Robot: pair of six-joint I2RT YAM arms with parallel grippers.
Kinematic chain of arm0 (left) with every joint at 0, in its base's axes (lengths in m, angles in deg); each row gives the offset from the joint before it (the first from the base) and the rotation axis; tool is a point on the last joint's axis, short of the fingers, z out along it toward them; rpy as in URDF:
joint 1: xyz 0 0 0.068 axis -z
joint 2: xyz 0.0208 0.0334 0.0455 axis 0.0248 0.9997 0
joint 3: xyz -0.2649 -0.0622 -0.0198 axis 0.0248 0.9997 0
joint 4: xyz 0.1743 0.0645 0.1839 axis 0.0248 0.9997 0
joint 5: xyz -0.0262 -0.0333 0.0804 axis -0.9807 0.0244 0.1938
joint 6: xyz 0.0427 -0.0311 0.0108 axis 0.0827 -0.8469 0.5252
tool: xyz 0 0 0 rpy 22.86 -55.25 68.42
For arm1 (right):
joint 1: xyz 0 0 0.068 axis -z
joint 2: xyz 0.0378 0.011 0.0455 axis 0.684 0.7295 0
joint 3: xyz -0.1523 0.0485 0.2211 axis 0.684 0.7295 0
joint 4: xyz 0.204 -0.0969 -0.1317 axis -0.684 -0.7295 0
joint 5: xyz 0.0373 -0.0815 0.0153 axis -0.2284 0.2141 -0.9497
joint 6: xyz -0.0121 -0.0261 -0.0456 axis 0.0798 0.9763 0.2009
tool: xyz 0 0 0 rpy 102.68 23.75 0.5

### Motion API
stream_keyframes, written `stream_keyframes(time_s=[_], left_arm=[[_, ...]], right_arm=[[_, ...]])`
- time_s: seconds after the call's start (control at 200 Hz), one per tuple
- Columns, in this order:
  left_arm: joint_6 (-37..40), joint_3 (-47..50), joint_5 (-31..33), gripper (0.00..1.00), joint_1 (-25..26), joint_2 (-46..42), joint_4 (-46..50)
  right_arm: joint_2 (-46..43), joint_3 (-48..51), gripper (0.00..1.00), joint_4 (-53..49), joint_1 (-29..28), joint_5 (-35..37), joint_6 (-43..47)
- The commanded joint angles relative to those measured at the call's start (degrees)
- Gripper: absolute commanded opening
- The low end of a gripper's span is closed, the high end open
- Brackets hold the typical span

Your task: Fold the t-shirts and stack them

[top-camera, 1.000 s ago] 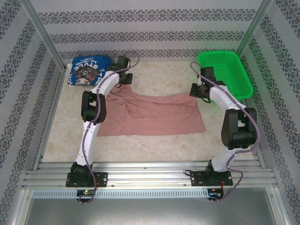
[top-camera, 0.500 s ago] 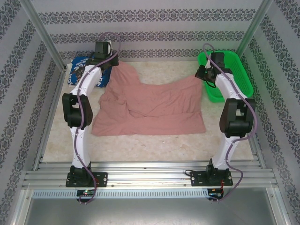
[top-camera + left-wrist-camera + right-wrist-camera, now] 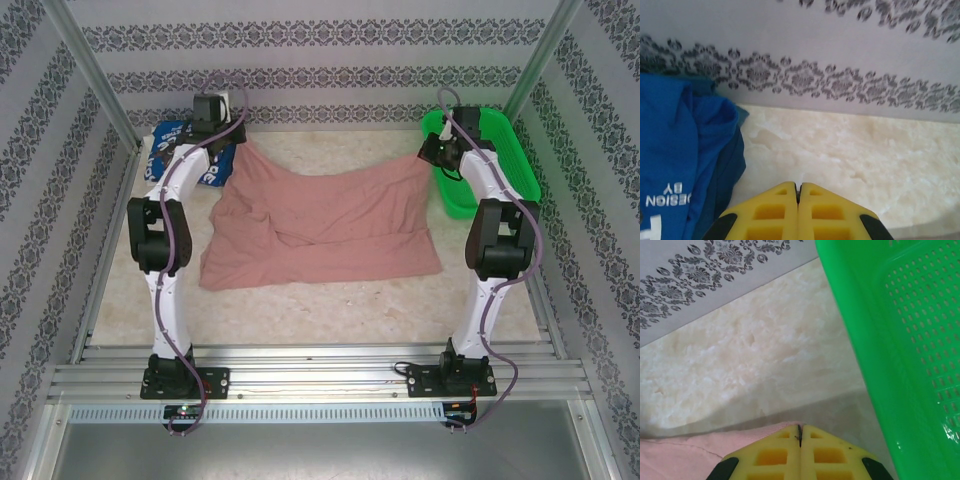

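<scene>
Both arms have stretched further out toward the far edge of the tabletop compared with 1 second ago, and the pink t-shirt has been dragged back with them, so its far edge now runs much closer to the back wall.

Left gripper is up near the far-left corner. From the top camera the shirt's far-left corner is drawn up to it in a little peak. On the left wrist cam the 2 yellow fingers are pressed flat together with no gap, over bare tabletop.

Right gripper is at the far right, just beside the green basket, with the shirt's other far corner pulled up to it. The right wrist cam shows its fingers clamped tight too, with the pink hem running right into them from the left.

Between the 2 grippers the shirt's far edge sags a bit in the middle. The rest lies rumpled on the tabletop with a few diagonal creases on the left half, and the near hem sits well toward the near side of the table, fairly straight.

The blue t-shirt is folded in the far-left corner against the wall, partly behind the left arm, just beside the pink one's raised corner. White lettering shows on it in the left wrist view.
</scene>
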Motion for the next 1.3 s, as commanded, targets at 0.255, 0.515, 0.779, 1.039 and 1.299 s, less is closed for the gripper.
stream_keyframes(time_s=[0.255, 0.515, 0.779, 1.039, 1.299], left_arm=[[-4.16, 29.90, -7.89, 0.00, -2.92, -19.88, -26.24], [-6.26, 47.46, -9.56, 0.00, -3.47, -30.13, -36.39], [-9.29, 64.63, -7.02, 0.00, -3.47, -39.66, -43.61], [-9.46, 75.34, -1.76, 0.00, -3.47, -48.54, -41.78], [-10.08, 82.23, 2.80, 0.00, -3.38, -54.05, -42.29]], right_arm=[[-5.79, 6.77, 0.00, 0.73, 0.39, -2.48, 6.88], [-12.55, 18.46, 0.00, 2.13, 0.40, 1.44, 9.38], [-18.06, 27.41, 0.00, 1.57, 0.39, 6.47, 10.66], [-21.29, 33.25, 0.00, -1.84, 0.49, 11.40, 9.71], [-24.19, 37.55, 0.00, -2.19, 0.96, 12.97, 8.00]])
